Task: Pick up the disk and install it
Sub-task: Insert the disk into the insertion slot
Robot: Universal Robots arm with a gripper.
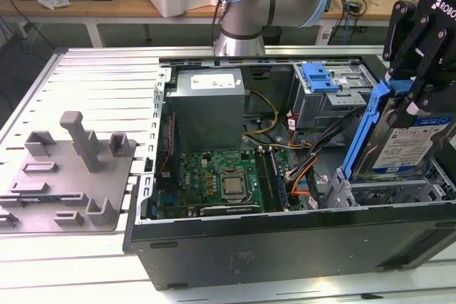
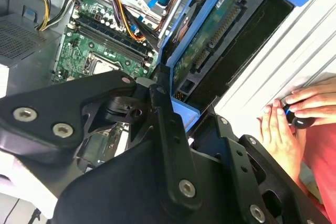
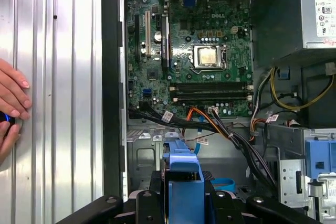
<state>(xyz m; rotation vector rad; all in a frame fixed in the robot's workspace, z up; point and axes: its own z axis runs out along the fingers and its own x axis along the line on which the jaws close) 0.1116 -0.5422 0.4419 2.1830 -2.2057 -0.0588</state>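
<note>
Disk: you had the disk (image 1: 399, 133) standing on edge and tilted, its lower end among the grey bay metal at the exterior view's right end of the open computer case (image 1: 285, 247).
Bracket: a blue bracket (image 3: 184, 174) ran around its edges.
Label: a white-and-blue sticker (image 1: 417, 144) faced the exterior camera; its green circuit side (image 2: 210, 35) showed in the second wrist view.
Gripper: your gripper (image 1: 412, 94) was clamped on the disk's upper end.
Drive cage: grey, blue latch (image 1: 319, 77), just beside the disk.
Power supply: grey box (image 1: 206, 105) with a white sticker on top.
Motherboard: green board (image 1: 214, 183) flat in the case.
Hand: a person's hand (image 2: 294, 114) rested on the slatted table (image 1: 92, 69) beside the case.
</note>
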